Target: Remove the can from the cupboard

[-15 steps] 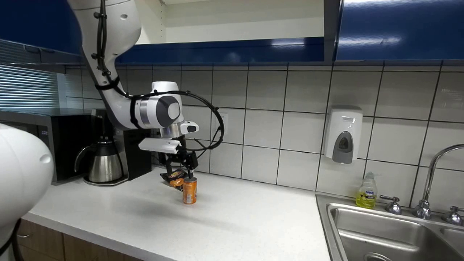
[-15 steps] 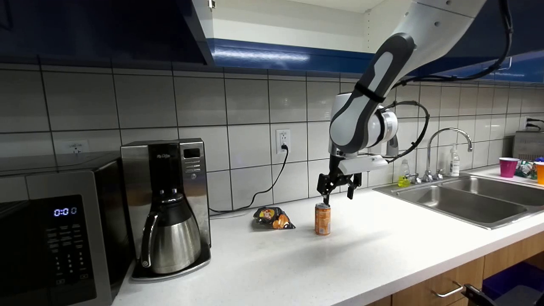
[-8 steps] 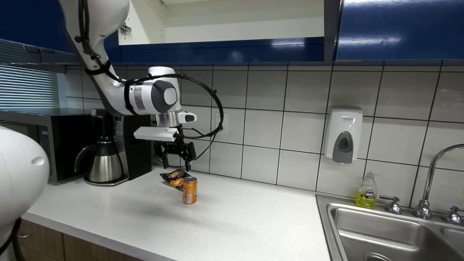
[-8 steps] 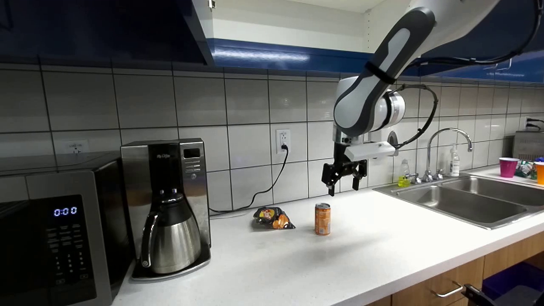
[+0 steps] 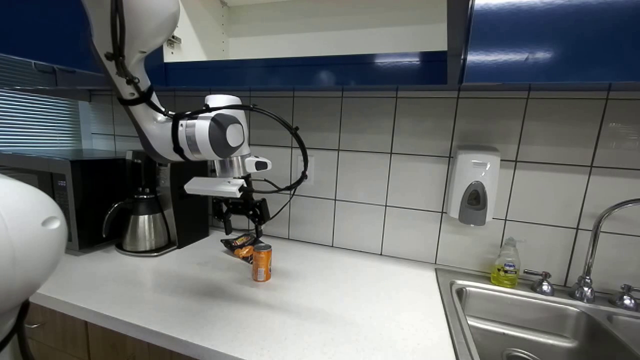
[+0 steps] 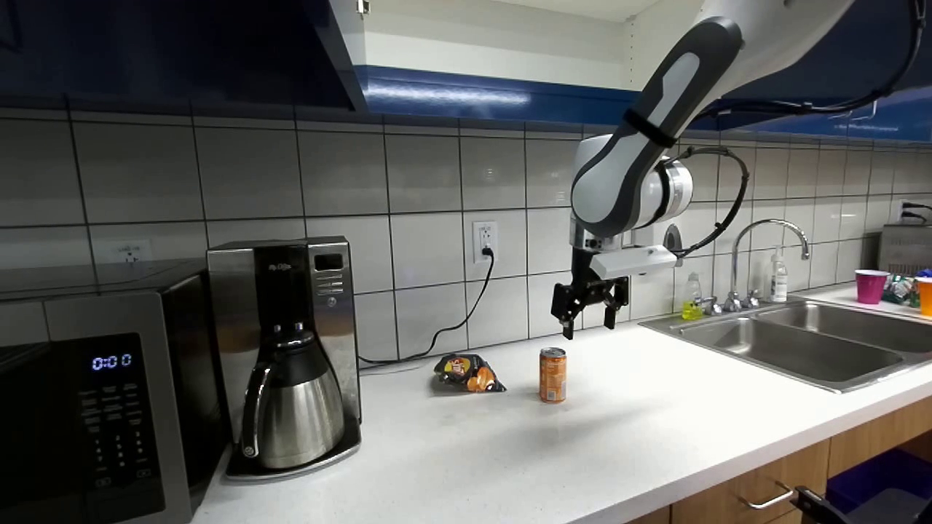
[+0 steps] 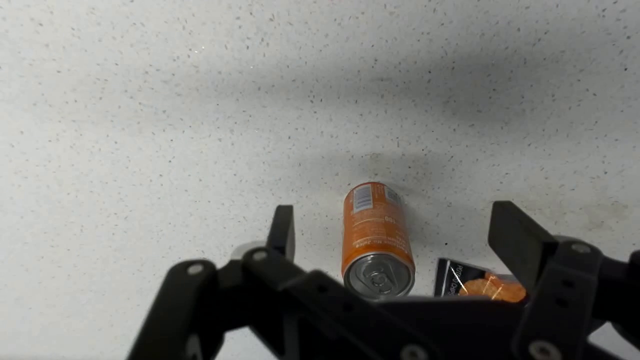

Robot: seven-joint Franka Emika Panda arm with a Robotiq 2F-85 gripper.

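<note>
1. A pale worktop (image 5: pixel 340 300) is run along a wall of white tiles (image 5: pixel 370 175) with dark joints; in the wrist view its surface is seen to be speckled with grey flecks.
2. The can (image 6: pixel 553 375) is stood upright on the worktop, well below the cupboard (image 5: pixel 335 30), whose white interior is exposed above a glossy blue lower edge.
3. The claw (image 6: pixel 589 331) is held above the can, apart from it, with its fingers (image 7: pixel 517 240) spread wide; in the wrist view the can is framed between them.
4. Soft shadows are cast across the worktop, and the surface is faintly stained close to the can.
5. A dark packet (image 6: pixel 468 373) with orange marks is laid near the can, towards a coffee maker (image 6: pixel 335 335) in which a steel coffee pot (image 6: pixel 302 415) is seated.
6. Beside the coffee maker a microwave (image 6: pixel 109 400) is placed, its display lit; above it, slatted blinds (image 5: pixel 40 122) are shown in an exterior view.
7. A steel sink (image 5: pixel 520 310) is set into the worktop; a bottle of yellow liquid (image 5: pixel 506 267) is stood at its back edge, and a white dispenser (image 5: pixel 474 185) is fixed to the tiles.
8. Beyond the sink, a pink cup (image 6: pixel 870 287) and an orange cup (image 6: pixel 925 297) are seen in an exterior view.
9. Below the worktop, wooden fronts (image 5: pixel 65 332) are fitted.
</note>
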